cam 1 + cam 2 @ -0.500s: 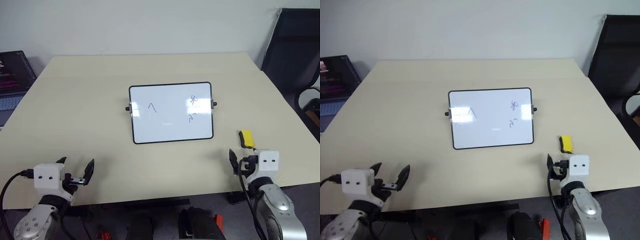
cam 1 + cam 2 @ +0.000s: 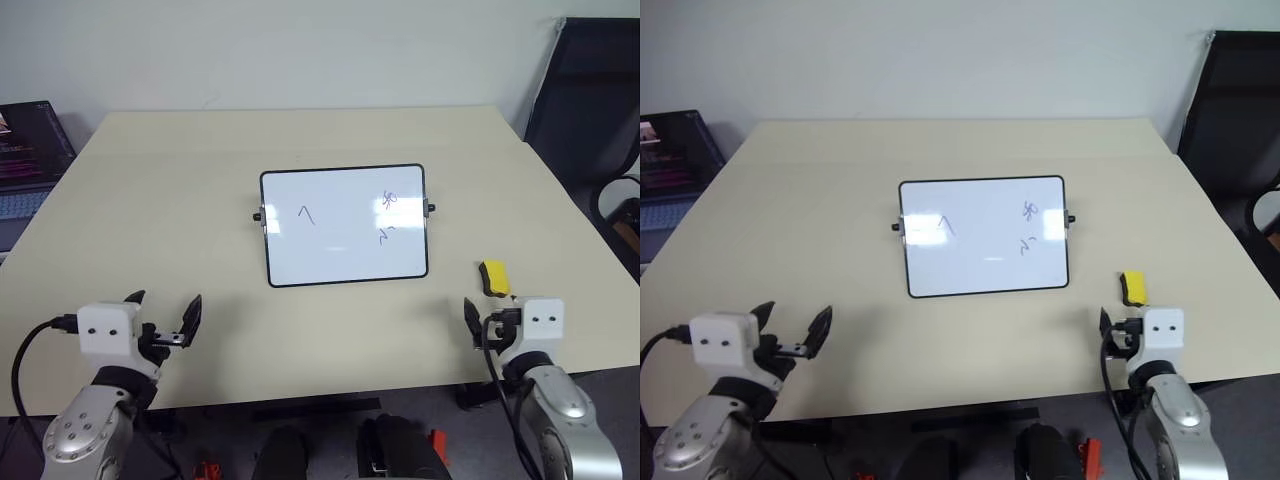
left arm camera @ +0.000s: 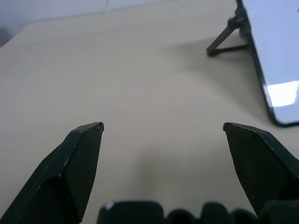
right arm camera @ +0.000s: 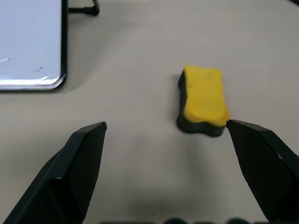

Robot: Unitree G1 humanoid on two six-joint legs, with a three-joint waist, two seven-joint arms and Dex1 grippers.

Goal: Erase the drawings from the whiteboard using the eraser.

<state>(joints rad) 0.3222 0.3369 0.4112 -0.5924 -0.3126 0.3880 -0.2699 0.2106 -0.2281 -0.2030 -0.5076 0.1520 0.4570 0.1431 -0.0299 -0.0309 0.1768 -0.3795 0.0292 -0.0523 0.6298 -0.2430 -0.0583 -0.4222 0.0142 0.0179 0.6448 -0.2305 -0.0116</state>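
The whiteboard (image 2: pixel 343 225) stands tilted on the middle of the beige table (image 2: pixel 180 200). Its drawings are a dark caret (image 2: pixel 306 214) on the left and a dark squiggle (image 2: pixel 389 200) above another dark squiggle (image 2: pixel 384 236) on the right. The yellow eraser (image 2: pixel 492 277) with a dark underside lies right of the board, near the table's front edge. My right gripper (image 4: pixel 166 124) hovers open just short of the eraser (image 4: pixel 204 100), which sits ahead and towards its right finger. My left gripper (image 2: pixel 165 306) is open and empty over the table's front left, well away from the board.
An open laptop (image 2: pixel 25 150) sits off the table's far left. A black chair (image 2: pixel 590 110) stands at the right. The board's wire stand (image 3: pixel 224 39) props it from behind. Both grippers hang at the table's near edge (image 2: pixel 300 400).
My left gripper has shifted a little forward and to the right, towards the board. The right gripper, the eraser and the board are about where they were.
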